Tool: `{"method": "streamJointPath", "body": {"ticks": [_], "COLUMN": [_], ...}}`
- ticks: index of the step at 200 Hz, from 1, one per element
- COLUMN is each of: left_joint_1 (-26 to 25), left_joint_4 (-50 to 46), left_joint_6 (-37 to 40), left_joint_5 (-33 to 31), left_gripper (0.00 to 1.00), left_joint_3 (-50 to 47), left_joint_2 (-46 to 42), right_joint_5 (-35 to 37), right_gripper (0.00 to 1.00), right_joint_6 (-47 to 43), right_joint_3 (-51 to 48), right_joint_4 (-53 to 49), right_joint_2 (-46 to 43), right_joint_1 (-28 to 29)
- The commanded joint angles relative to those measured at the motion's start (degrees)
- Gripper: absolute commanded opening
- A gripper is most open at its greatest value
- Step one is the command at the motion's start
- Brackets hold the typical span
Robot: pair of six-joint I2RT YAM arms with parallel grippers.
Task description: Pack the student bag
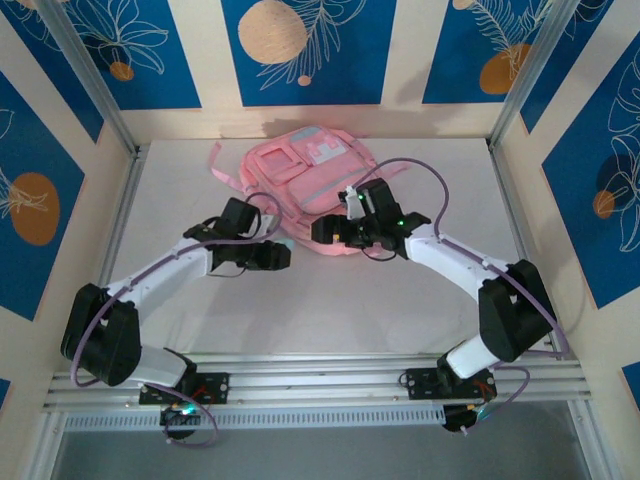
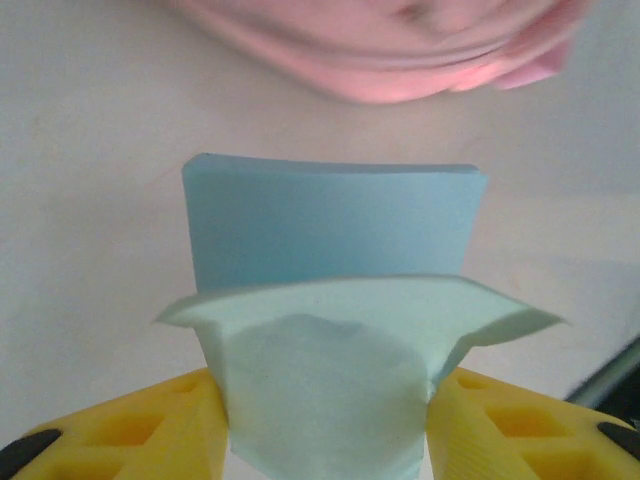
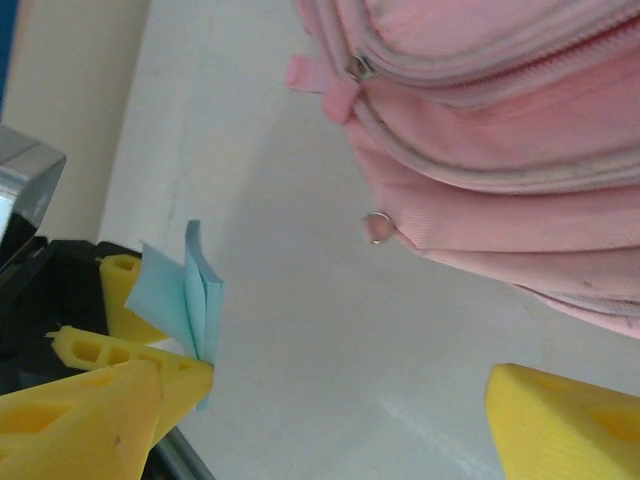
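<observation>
Just short of the student bag, pinching a blue pad in the left end effector; holding the right end effector spread beside the bag.

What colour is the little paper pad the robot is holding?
The paper pad is light blue, its top sheet paler; the left wrist view shows it best.

Top view: right gripper and its arm cover the near edge of the soft pink fabric backpack. Light blue paper pad is a speck at the left gripper, shape unreadable. Left wrist: backpack blurred, cropped by top edge. Yellow fingers and pad's lower end cropped at bottom. Right wrist: backpack runs off top and right.
</observation>
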Motion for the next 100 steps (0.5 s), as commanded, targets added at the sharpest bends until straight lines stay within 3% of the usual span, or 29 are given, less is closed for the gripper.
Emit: {"method": "streamJointPath", "body": {"ticks": [1,69,100], "left_joint_1": [-1.46,-3.61,-4.60], "left_joint_4": [1.25,4.64,6.22], "left_joint_6": [7.39,11.92,11.59], "left_joint_5": [5.06,4.54,3.70], "left_gripper": [0.51,0.50,0.49], "left_joint_3": [2.90,6.76,6.94], "left_joint_2": [1.50,3.25,3.19], "right_joint_5": [-8.38,-14.04,-16.31], "right_gripper": [0.80,0.57,0.53], "right_joint_6": [-2.01,3.41,7.02], "right_joint_3": [1.58,-0.58,-2.80], "right_joint_4": [2.20,6.88,11.70], "right_joint_2": [-2.56,-2.26,-0.85], "right_joint_1": [-1.40,-1.96,-1.45]}}
